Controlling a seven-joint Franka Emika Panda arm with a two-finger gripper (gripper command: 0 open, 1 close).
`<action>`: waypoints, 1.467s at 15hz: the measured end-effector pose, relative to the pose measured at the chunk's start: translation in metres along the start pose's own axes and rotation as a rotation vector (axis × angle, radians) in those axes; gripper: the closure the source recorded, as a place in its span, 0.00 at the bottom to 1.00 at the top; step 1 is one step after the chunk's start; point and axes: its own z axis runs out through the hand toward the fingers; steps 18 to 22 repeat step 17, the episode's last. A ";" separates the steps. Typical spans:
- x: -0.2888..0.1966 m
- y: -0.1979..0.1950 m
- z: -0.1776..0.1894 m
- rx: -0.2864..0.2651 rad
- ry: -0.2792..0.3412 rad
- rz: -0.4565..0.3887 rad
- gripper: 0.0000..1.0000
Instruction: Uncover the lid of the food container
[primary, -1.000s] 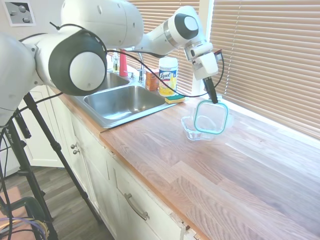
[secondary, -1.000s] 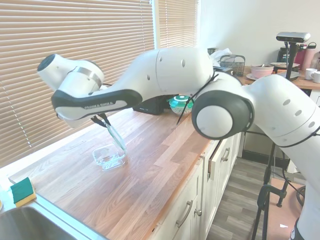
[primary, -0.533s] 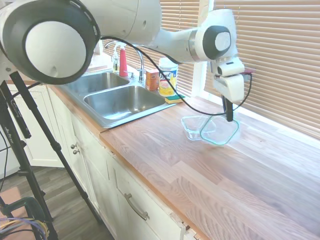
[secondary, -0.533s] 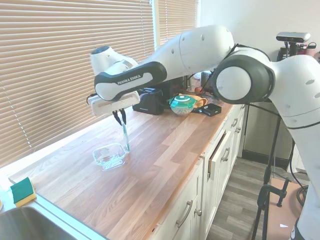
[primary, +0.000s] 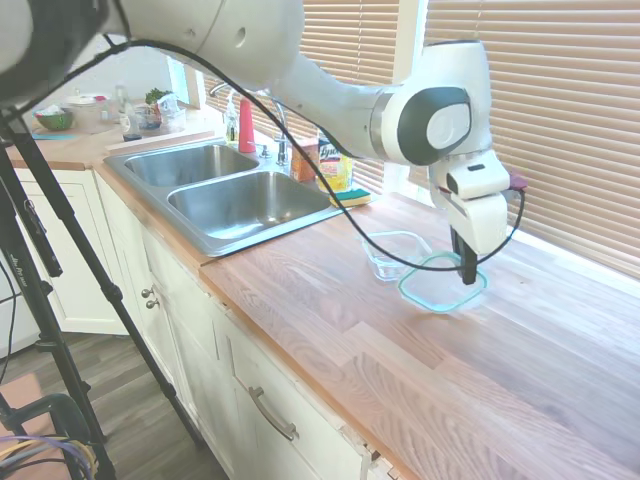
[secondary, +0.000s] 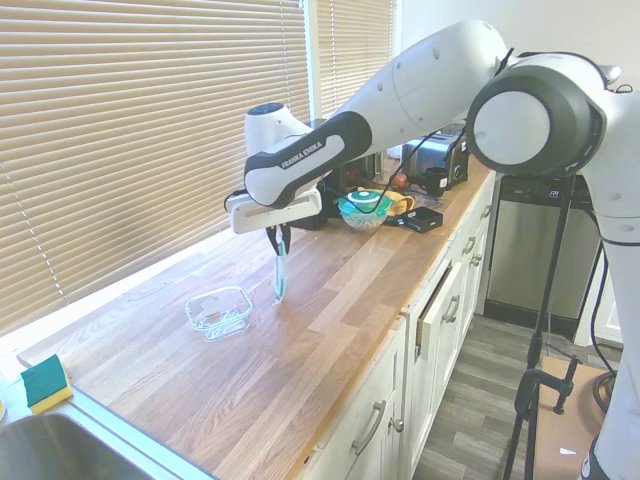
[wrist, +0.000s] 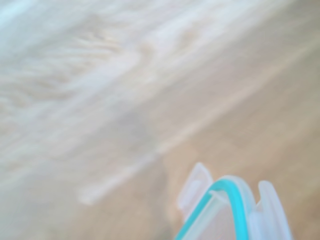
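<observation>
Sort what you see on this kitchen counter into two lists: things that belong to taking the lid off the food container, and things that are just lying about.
Belongs to the job:
- lid, teal-rimmed, held by the tool
- food container, clear dish, now uncovered

Just lying about:
- wipes canister
- sponge
- red bottle
- sink
- teal bowl
</observation>
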 end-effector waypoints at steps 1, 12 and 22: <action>0.001 0.013 0.008 0.004 0.000 0.002 1.00; -0.053 0.113 0.050 0.020 -0.021 -0.055 0.00; -0.065 0.105 -0.006 0.084 0.021 -0.045 0.00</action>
